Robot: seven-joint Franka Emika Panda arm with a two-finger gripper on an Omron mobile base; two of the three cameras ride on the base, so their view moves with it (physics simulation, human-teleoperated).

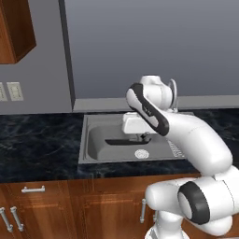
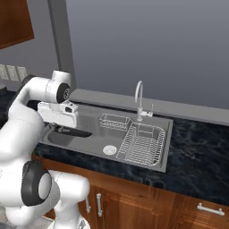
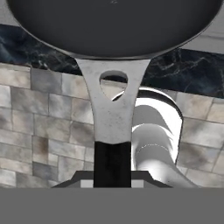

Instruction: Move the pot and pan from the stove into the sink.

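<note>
Pan held by its handle over the sink

Cabinets come first, nearest me: brown wood fronts w/ steel pulls, running under the counter. Robot's white arm rises in front of them and bends fwd over the worktop.

Counter is dark marbled stone. Sunk into it, the sink, a rectangular steel basin w/ a round drain on its floor. Right part of the basin holds a wire dish rack; a smaller wire basket sits just beyond the drain, toward the far wall.

Gripper hangs over the left half of the basin, hand pointing roughly straight down. Jaws are drawn in narrow and clamped on the pan by its handle. In the hand view the handle runs straight up from betw. the fingertips: black grip first, then a grey steel neck w/ a teardrop hole, then the dark round pan body. From the base views the pan reads as a thin black sliver, about level, above the sink floor on the left side. Can't tell if it touches the bottom or sits just clear of it.

Faucet, thin curved steel, stands at the far rim of the sink, right of centre. Behind it a low grey ledge, then plain grey wall. Far left: two wall outlets and the corner of a wood upper cabinet.
</note>
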